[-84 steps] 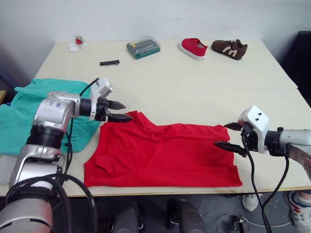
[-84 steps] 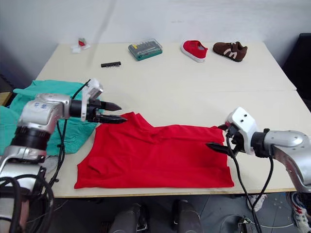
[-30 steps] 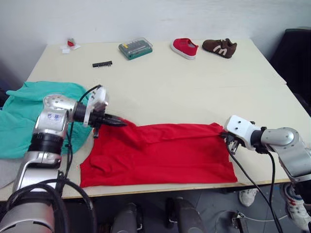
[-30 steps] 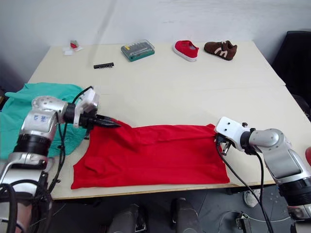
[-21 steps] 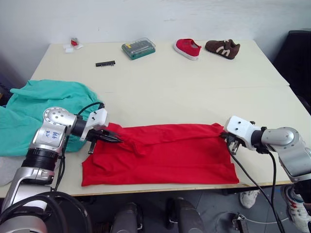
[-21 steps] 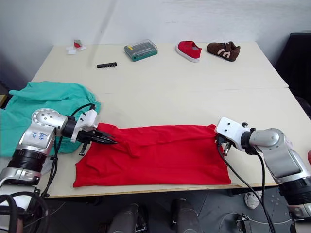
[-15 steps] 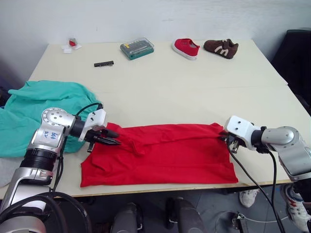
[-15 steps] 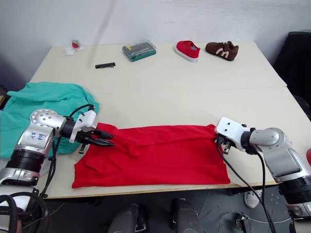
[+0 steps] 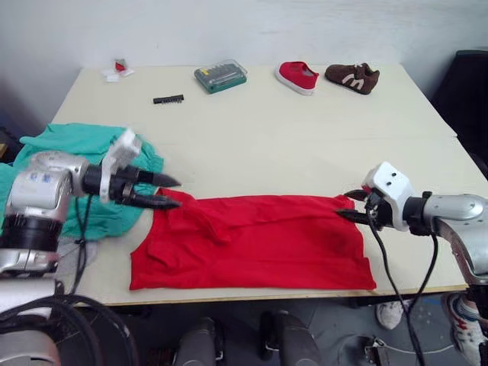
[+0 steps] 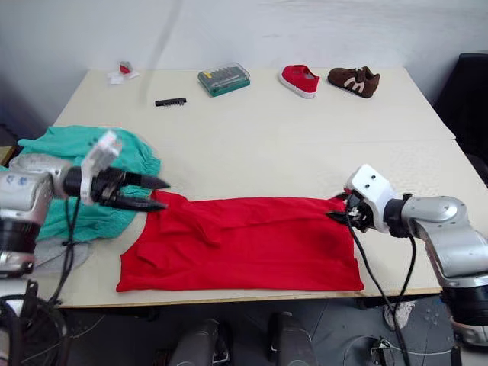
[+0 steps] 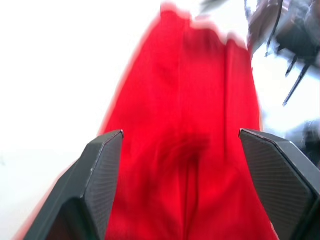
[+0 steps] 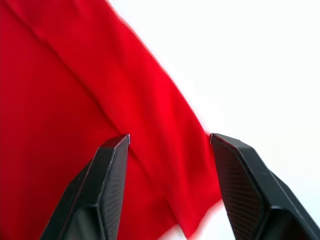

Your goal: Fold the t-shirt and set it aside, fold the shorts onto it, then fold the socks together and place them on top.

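The shirt fold was the step in hand: the t-shirt (image 9: 252,240) lay as a broad red band near the front edge of the tabletop (image 9: 274,137), its long axis running left to right, apparently already doubled once, with a crease along its upper part. Which end was collar and which hem could not be told. The left gripper (image 9: 162,192) hovered just beside the shirt's upper left corner, jaws spread and empty, one finger reaching over the cloth edge; in the left wrist view the red fabric stretched away between its spread fingers (image 11: 100,175). The right gripper (image 10: 341,211) sat at the upper right corner, jaws also spread with nothing pinched, and the right wrist view showed that corner of the cloth between its fingers (image 12: 107,185). Judging from this, the next move called for both grippers to close on their corners together and carry the far edge toward the near one, or one end over the other, keeping the cloth taut so the layers would not bunch. The shorts (image 9: 84,164) lay crumpled at the left edge of the tabletop, behind the left arm, untouched. At the far side stood a bit case (image 9: 221,75), a red shoe (image 9: 297,76) and a brown shoe (image 9: 352,77), well apart from the work
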Available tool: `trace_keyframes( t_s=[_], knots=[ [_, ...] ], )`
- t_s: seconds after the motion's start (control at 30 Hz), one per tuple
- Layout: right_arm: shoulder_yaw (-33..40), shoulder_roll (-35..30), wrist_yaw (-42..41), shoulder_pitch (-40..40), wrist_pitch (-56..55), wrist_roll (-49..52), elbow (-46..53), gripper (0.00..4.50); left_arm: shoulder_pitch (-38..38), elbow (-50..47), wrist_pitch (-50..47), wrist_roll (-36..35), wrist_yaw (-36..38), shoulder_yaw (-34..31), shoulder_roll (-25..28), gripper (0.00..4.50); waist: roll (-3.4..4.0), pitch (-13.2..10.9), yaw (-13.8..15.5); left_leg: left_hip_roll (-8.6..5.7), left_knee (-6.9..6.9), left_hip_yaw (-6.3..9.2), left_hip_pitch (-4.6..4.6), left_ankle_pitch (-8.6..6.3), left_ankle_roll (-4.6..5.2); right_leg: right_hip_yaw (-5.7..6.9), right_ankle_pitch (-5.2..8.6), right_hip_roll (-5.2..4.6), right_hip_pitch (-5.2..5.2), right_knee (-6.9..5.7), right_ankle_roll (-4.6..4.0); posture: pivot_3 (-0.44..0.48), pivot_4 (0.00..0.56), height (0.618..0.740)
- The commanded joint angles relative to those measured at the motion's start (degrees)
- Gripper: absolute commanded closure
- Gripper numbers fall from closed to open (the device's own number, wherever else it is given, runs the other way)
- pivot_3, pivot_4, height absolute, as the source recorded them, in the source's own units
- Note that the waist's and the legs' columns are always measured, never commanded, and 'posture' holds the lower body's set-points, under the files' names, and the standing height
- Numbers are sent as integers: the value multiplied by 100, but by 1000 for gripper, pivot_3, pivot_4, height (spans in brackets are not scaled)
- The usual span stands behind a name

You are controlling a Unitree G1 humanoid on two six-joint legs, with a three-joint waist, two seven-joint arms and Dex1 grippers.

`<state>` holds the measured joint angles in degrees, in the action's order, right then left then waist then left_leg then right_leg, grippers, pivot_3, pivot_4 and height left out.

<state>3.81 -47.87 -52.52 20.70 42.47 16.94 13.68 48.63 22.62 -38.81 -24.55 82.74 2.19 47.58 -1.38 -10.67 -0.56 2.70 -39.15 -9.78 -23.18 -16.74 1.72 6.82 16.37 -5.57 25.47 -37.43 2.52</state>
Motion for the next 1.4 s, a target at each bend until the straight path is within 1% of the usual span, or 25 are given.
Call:
trace_keyframes(
  t_s=[0.03, 0.1, 0.17, 0.2, 0.27, 0.3, 0.4, 0.5, 0.63, 0.7, 0.77, 0.83, 0.9, 1.0, 1.13, 1.27, 1.33, 1.4],
  knots=[
    [25, 414, 479, 260, 419, 237, 339, 2892, 155, 45, 177, 232, -448, 142, -389, 1568, 2, 1, 15, -1, 0, -2, 1, 0, 0, -1, 0, 0, 0, -2, 0, 0, 150, 740],
    [-150, 764, 799, 382, 570, 206, 350, 3544, 156, 31, 417, 572, -639, 486, -667, 2155, 1, 1, 14, 1, 1, -7, 5, 1, -2, -2, 0, 1, 0, -4, 0, 0, 150, 740],
    [-332, 951, 1044, 454, 579, 40, 289, 4304, 135, 46, 504, 783, -738, 683, -821, 2845, 1, 0, 19, 2, 1, -8, 3, 3, -6, -1, 0, 4, 2, -6, 0, 0, 150, 740],
    [-436, 1061, 1220, 500, 595, -67, 232, 4500, 110, 57, 559, 902, -797, 801, -894, 3165, 1, 1, 10, 1, 1, -9, 1, 4, -6, -1, 0, 5, 4, -6, 0, 0, 150, 740],
    [-620, 1284, 1583, 585, 707, -244, 123, 4500, 47, 81, 667, 1235, -834, 1173, -971, 3878, 1, 0, -19, 4, 1, -11, 1, 3, -6, -2, 0, 6, 6, -5, -1, 0, 150, 740],
    [-682, 1346, 1710, 587, 755, -315, 84, 4500, 12, 127, 837, 1407, -884, 1295, -980, 4160, 1, 0, -22, 3, 1, -12, 1, 4, -6, -3, 1, 6, 7, -5, -1, 0, 150, 740],
    [-728, 1463, 2113, 509, 827, -556, -67, 4500, 46, 576, 1331, 1951, -1418, 1473, -1078, 4160, 1, 0, -22, 3, 1, -12, 1, 4, -7, -3, 2, 4, 8, -6, -3, 0, 150, 740],
    [-568, 1504, 2480, 300, 841, -732, -182, 4500, -104, 738, 1686, 2188, -1431, 1505, -915, 4160, 1, 1, -24, 4, 1, -11, 0, 4, -7, -3, 2, 2, 8, -5, -3, 0, 150, 740],
    [-266, 1288, 2758, -117, 706, -923, -282, 4500, -511, 524, 1788, 2154, -1183, 1302, -389, 4160, 2, 4, -91, 6, 6, -10, 7, 2, -8, -3, 3, 0, 5, -4, -5, 0, 150, 740],
    [-93, 1153, 2788, -281, 602, -954, -307, 4500, -693, 464, 1745, 2101, -1146, 1123, -117, 4160, 2, 6, -106, 6, 8, -10, 11, 2, -8, -3, 3, 0, 2, -5, -6, 0, 150, 740],
    [134, 1159, 2752, -333, 474, -818, -218, 4500, -849, 426, 1733, 2062, -1106, 949, 113, 4160, 1, 7, -120, 7, 8, -11, 14, 2, -8, -3, 4, 1, 1, -6, -6, 0, 150, 740],
    [368, 1290, 2637, -289, 397, -520, 38, 4500, -984, 257, 1658, 1932, -1034, 764, 244, 4160, 2, 7, -124, 8, 9, -11, 17, 2, -9, -6, 4, 1, 1, -7, -7, 0, 150, 740],
    [424, 1329, 2501, -227, 363, -330, 306, 4500, -1012, 100, 1452, 1708, -940, 559, 265, 4160, 4, 5, -113, 7, 12, -11, 18, 2, -9, -7, 4, 0, 2, -9, -7, 0, 150, 740],
    [303, 1230, 2174, -166, 374, -116, 605, 4500, -914, -88, 1089, 1388, -862, 324, 186, 4160, 4, 5, -107, 7, 12, -8, 11, 2, -9, -6, 4, 2, 4, -8, -7, 0, 150, 740],
    [42, 1270, 1766, -76, 536, 229, 858, 4500, -782, -532, 535, 993, -727, 218, 71, 4160, 3, 5, -88, 4, 11, -7, 6, 1, -6, -4, 4, 1, 4, -4, -7, 0, 150, 740],
    [-594, 1359, 1613, -14, 387, 140, 773, 4500, -937, -779, 646, 1197, -779, 535, -30, 4160, 3, 5, -101, 4, 11, -6, 4, 0, -6, -3, 4, 2, 4, -1, -7, 0, 150, 740],
    [-763, 1465, 1672, 49, 388, 90, 542, 4500, -1063, -701, 718, 1298, -808, 701, -125, 4160, 4, 5, -105, 5, 12, -7, 7, 0, -6, -4, 4, 3, 4, -2, -7, 0, 150, 740],
    [-921, 1530, 1762, 99, 319, -68, 231, 4500, -1231, -703, 878, 1391, -685, 861, -85, 4160, 4, 5, -125, 6, 12, -10, 7, 1, -7, -4, 4, 5, 5, -3, -7, 0, 150, 740]
  ],
)
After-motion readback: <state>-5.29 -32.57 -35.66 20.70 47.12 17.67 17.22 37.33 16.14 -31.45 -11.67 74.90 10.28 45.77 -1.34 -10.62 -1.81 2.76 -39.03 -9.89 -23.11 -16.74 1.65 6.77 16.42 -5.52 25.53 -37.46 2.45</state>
